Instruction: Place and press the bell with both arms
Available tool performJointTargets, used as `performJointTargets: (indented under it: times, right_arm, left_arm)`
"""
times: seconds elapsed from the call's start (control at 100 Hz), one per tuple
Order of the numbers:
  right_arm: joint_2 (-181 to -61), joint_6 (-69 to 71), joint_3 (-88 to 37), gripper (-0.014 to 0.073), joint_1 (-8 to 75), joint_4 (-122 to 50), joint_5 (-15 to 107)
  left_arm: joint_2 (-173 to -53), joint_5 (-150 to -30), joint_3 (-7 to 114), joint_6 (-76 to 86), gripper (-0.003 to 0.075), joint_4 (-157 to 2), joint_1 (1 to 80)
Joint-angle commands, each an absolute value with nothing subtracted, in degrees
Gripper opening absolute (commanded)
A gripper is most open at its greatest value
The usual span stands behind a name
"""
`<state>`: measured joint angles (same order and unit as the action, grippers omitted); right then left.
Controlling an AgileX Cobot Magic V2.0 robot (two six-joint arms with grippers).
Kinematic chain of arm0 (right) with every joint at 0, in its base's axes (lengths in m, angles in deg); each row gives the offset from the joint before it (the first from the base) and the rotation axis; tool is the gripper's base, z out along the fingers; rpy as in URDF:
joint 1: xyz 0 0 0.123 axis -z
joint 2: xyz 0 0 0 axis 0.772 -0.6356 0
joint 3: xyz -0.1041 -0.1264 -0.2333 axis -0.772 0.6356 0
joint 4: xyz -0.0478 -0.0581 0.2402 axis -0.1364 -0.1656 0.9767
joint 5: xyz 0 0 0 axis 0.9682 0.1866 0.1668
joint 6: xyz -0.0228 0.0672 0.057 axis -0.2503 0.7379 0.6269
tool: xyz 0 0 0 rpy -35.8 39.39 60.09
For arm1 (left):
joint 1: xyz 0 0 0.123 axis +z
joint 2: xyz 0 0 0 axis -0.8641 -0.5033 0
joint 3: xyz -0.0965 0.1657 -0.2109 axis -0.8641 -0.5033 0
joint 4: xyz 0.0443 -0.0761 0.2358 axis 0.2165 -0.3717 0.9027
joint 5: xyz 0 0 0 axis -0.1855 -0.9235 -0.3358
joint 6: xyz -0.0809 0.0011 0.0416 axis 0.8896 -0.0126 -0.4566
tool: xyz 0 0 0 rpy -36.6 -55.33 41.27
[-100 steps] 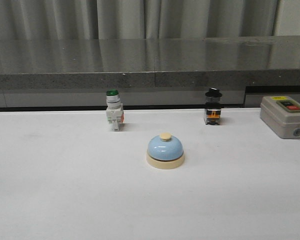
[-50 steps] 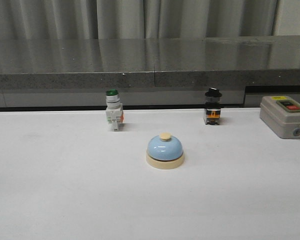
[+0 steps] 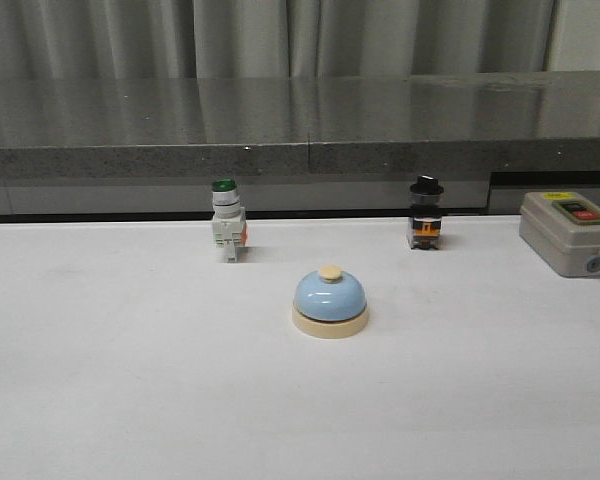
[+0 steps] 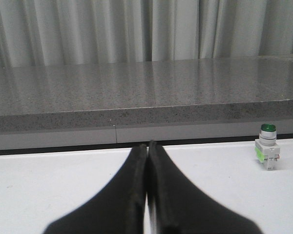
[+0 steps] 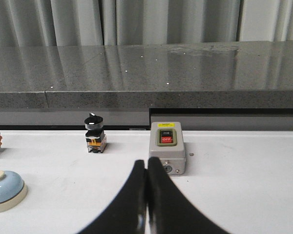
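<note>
The bell [image 3: 330, 302], a light-blue dome on a cream base with a cream knob, stands upright on the white table [image 3: 110, 380] near the middle. It also shows at the edge of the right wrist view [image 5: 5, 189]. Neither arm shows in the front view. My left gripper [image 4: 147, 145] is shut and empty, low over the table, with the bell out of its view. My right gripper [image 5: 147, 162] is shut and empty, pointing at the grey box, with the bell off to its side.
A green-capped white pushbutton switch [image 3: 227, 222] stands at the back left, also in the left wrist view [image 4: 267, 152]. A black-knobbed selector switch [image 3: 426, 214] stands at the back right. A grey box with a red button [image 3: 570, 232] sits far right. A grey stone ledge [image 3: 300, 120] runs behind.
</note>
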<state>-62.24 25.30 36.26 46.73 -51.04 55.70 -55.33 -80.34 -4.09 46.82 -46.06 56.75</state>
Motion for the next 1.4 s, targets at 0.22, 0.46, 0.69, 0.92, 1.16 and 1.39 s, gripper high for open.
performJointTargets:
  times: [0.22,0.46,0.69,0.92,1.16,1.39]
  right_arm:
    - [-61.0,24.96,35.39,-0.006,47.16,-51.04,61.12]
    - [-61.4,24.96,33.38,-0.006,47.16,-51.04,63.75]
    - [-68.51,24.96,20.18,-0.006,47.16,-51.04,47.87]
    - [-84.2,24.96,1.89,-0.006,47.16,-51.04,28.53]
    - [-101.85,24.96,-12.09,-0.006,47.16,-51.04,17.21]
    - [-111.04,24.96,-14.39,-0.006,47.16,-49.62,18.59]
  left_arm:
    - [-53.59,-75.54,-6.45,47.18,-0.002,-46.25,57.03]
    - [-53.59,-75.54,-6.45,47.18,-0.002,-46.25,57.03]
    - [-53.59,-75.54,-6.45,47.18,-0.0019,-46.25,57.03]
    - [-53.59,-75.54,-6.45,47.18,-0.002,-46.25,57.03]
    - [-53.59,-75.54,-6.45,47.18,-0.002,-46.25,57.03]
    - [-53.59,-75.54,-6.45,47.18,-0.002,-46.25,57.03]
